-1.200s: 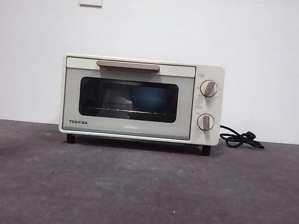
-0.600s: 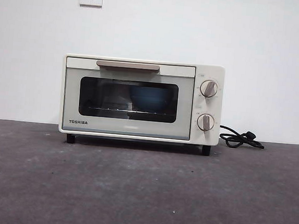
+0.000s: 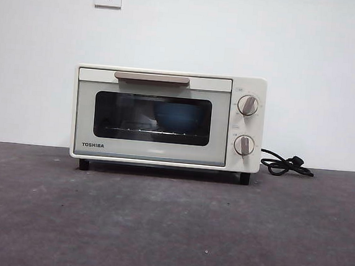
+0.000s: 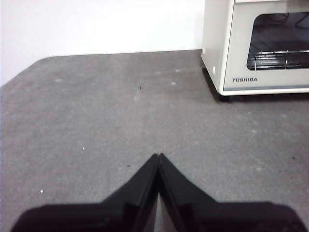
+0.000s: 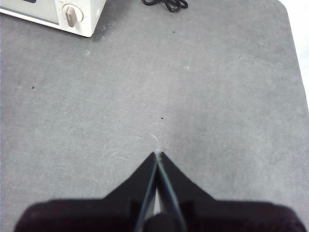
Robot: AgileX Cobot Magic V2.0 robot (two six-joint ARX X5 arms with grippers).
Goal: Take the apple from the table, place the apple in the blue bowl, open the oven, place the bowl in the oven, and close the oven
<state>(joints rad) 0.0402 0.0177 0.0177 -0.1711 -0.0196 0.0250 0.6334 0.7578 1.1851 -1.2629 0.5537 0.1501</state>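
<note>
Blue bowl (image 3: 177, 117) sits inside shut oven (image 3: 167, 118); left gripper (image 4: 158, 156) & right gripper (image 5: 157, 154) clenched, empty. Task looks done, nothing next.

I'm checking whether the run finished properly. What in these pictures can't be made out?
- The apple: no view shows it; in the front view the dark glass of the oven reveals only the blue bowl dimly, not its contents.
- Knob markings: too small to read.
- Oven in the left wrist view: cut off by the picture's edge.
- Left end effector and right end effector: absent from the front view.
</note>
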